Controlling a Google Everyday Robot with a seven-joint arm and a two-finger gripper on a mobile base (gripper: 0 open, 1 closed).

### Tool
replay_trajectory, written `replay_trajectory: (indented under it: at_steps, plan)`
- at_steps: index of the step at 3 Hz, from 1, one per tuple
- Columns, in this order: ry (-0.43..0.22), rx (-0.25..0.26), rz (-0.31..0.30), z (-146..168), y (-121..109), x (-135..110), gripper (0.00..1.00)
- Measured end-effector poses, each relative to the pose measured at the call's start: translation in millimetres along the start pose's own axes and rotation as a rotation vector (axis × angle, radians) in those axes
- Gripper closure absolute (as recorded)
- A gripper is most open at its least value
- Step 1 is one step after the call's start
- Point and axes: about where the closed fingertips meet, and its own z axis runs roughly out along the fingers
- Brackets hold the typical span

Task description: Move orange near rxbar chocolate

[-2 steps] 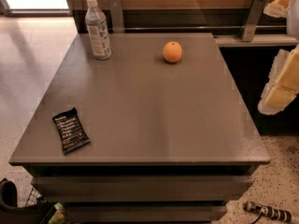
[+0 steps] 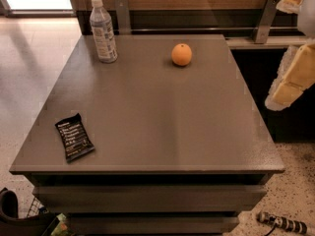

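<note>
The orange [image 2: 181, 54] sits on the grey table [image 2: 162, 117], toward the far side right of centre. The rxbar chocolate [image 2: 74, 136], a flat black wrapper with white text, lies near the front left corner, far from the orange. My gripper [image 2: 280, 50] hangs at the right edge of the view, off the table's right side. Its two cream-coloured fingers [image 2: 293, 77] stand wide apart and hold nothing. It is well to the right of the orange.
A clear water bottle [image 2: 103, 31] with a white label stands at the far left of the table. A wooden wall and rail run behind. Dark items lie on the floor at the front left [image 2: 15, 215], and a cable end at the front right [image 2: 283, 223].
</note>
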Motion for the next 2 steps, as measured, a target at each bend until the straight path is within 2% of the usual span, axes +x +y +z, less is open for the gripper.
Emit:
replay_trajectory:
  at_steps: [1,2]
  plan:
    - [-0.097,0.052,0.102,28.9,-36.0,1.0,0.00]
    - [-0.308,0.133,0.232,70.9,-89.9,-15.5,0.00]
